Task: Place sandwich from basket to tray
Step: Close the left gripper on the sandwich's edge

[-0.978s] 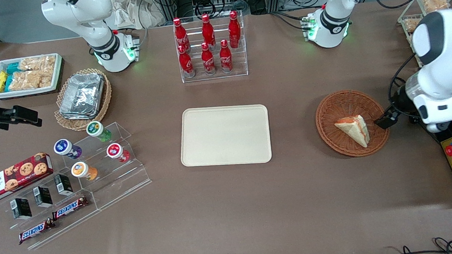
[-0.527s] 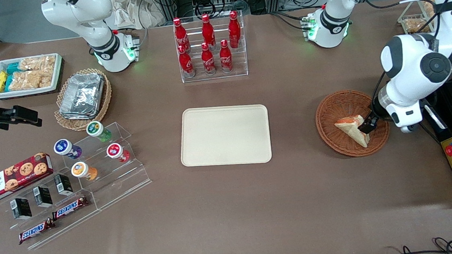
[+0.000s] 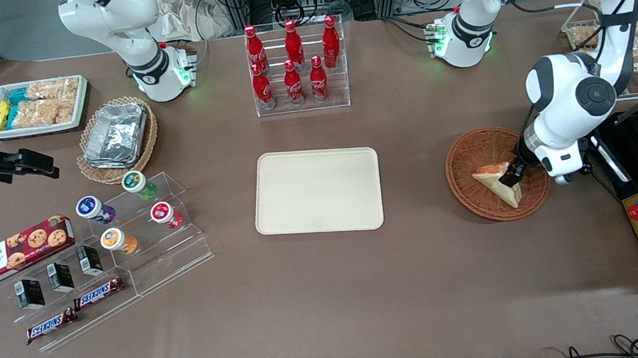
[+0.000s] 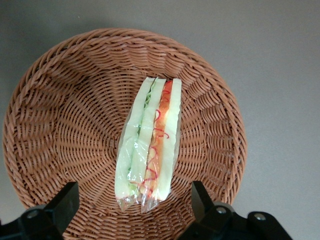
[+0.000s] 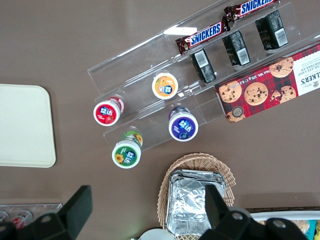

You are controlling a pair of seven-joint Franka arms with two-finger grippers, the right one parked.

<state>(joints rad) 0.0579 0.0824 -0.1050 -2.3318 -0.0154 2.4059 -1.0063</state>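
The gripper (image 4: 134,205) hangs over the basket (image 4: 55,130), jaws spread wide astride the sandwich (image 4: 148,147), holding nothing.

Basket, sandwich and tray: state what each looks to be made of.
Basket: woven wicker, reddish-brown, matte; the coiled strands show.
Sandwich: pale soft bread with red and green filling, apparently in glossy clear film that crinkles at its end.
Tray: probably plastic, cream, smooth, with rounded corners and a low rim.
The gripper hangs open above the sandwich, a finger on either side.
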